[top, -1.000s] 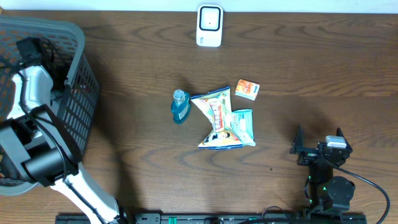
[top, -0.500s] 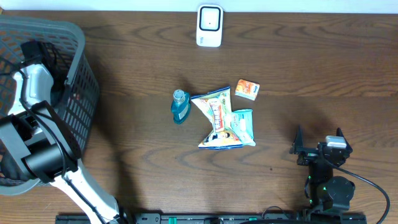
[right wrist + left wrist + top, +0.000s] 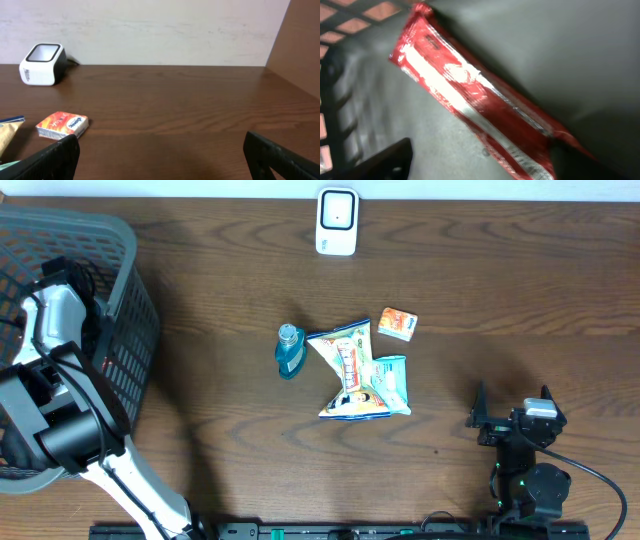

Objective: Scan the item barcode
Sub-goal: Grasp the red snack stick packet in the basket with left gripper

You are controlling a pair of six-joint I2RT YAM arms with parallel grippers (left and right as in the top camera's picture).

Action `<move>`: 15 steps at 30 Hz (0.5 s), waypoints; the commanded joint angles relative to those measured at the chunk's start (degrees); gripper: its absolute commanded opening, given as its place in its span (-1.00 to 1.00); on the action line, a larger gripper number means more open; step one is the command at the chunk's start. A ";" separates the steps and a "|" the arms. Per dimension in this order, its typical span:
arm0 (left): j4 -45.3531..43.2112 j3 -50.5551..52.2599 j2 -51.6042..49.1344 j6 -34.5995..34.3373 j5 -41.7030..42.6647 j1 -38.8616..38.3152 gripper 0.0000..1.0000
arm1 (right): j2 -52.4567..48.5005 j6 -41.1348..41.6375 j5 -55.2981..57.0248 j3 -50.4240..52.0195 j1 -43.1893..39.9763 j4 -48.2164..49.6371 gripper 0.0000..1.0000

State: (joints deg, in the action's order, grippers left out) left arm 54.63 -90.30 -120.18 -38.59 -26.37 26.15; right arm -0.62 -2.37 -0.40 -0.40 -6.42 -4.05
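Left gripper [image 3: 485,162] shifted in basket [image 3: 130,330] | jaws spread above red packet [image 3: 470,100] | right gripper [image 3: 160,152] spread

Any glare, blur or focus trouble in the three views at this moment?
Left wrist: soft and blurred throughout, and strong white glare along the red packet washes out its print. Right wrist: evenly lit, scanner and orange box fairly sharp, its own fingers dark and out of focus at the bottom edge. Overhead: even light, soft shadows, no glare.
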 commanded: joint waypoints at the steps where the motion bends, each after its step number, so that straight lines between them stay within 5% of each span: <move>1: 1.29 1.36 1.40 -5.62 0.02 0.39 0.93 | 0.24 -0.72 0.04 0.09 -0.24 -0.20 0.99; 7: 6.60 1.36 6.62 -22.88 7.02 0.39 0.95 | 0.24 -0.70 0.04 0.09 -0.24 -0.20 0.98; 15: 6.60 1.64 7.04 -29.64 10.25 0.57 0.96 | 0.24 -0.72 0.04 0.09 -0.24 -0.22 0.99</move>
State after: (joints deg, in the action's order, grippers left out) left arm 60.93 -89.25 -113.45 -61.87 -16.78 26.35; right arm -0.62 -2.37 -0.40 -0.40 -6.42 -4.03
